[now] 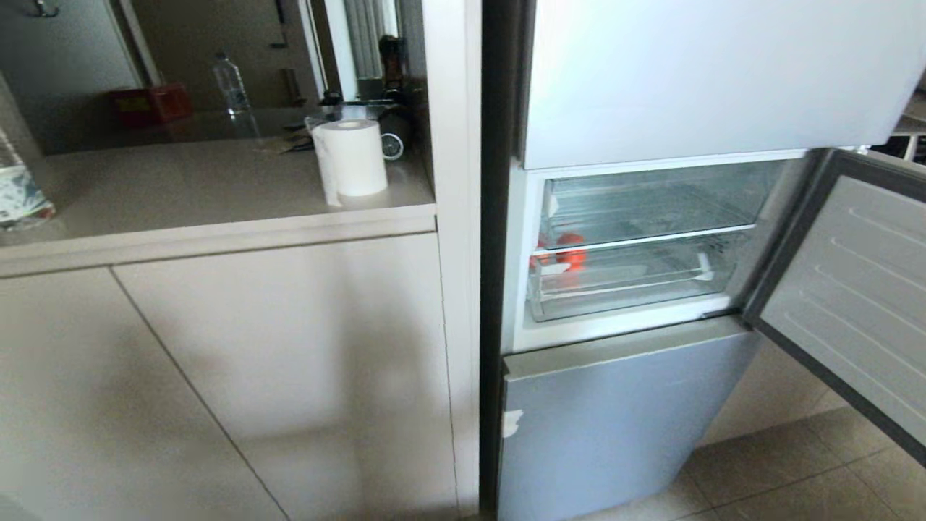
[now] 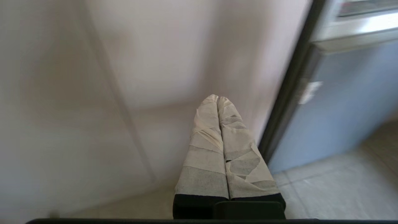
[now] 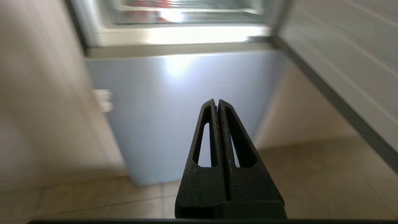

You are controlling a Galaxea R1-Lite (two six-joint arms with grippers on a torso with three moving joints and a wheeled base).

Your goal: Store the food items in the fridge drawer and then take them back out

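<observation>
The fridge's middle compartment stands open, with two clear drawers inside. The fridge drawer (image 1: 629, 293) is the lower, deeper one, pushed in. Red food items (image 1: 571, 250) show through the clear plastic at its left end; I cannot tell how many there are. In the right wrist view they are a red blur (image 3: 149, 3) at the edge. Neither gripper is in the head view. My left gripper (image 2: 217, 98), its fingers wrapped in pale tape, is shut and empty, facing a beige cabinet panel (image 2: 140, 77). My right gripper (image 3: 216, 101) is black, shut and empty, facing the fridge's closed blue-grey lower door (image 3: 186, 109).
The open fridge door (image 1: 846, 297) swings out to the right over a tiled floor (image 1: 781, 470). Left of the fridge is a beige cabinet (image 1: 217, 376) with a counter holding a paper towel roll (image 1: 352, 158), a water bottle (image 1: 230, 83) and a red box (image 1: 155, 103).
</observation>
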